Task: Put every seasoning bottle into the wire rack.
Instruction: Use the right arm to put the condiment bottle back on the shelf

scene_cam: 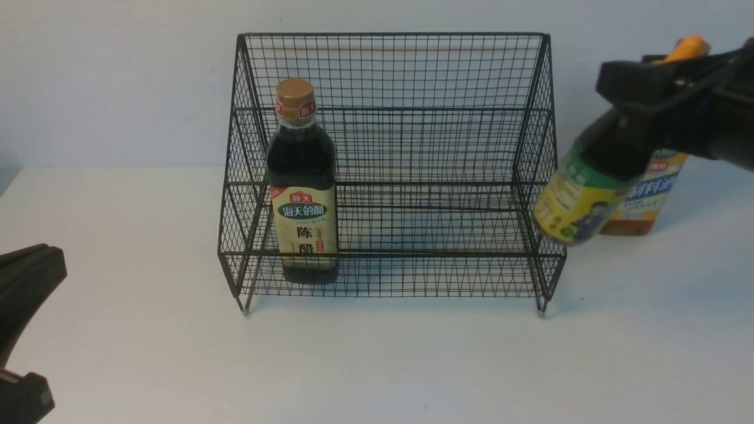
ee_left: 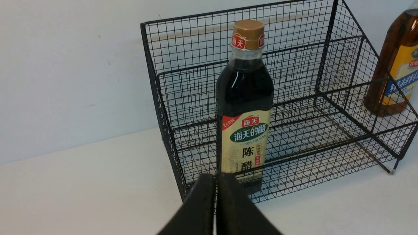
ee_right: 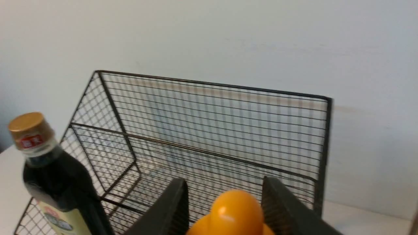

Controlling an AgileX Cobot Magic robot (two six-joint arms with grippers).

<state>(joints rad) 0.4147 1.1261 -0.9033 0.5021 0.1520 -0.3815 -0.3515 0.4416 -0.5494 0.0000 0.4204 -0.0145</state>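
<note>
A white table (scene_cam: 377, 371) is stretching across the lower half of the front view, its matte surface catching soft, even light. A pale bluish-white wall (scene_cam: 118, 88) is rising behind it, meeting its far edge in a level line. A few faint dark specks (ee_left: 109, 62) are showing on the wall in the left wrist view.
</note>
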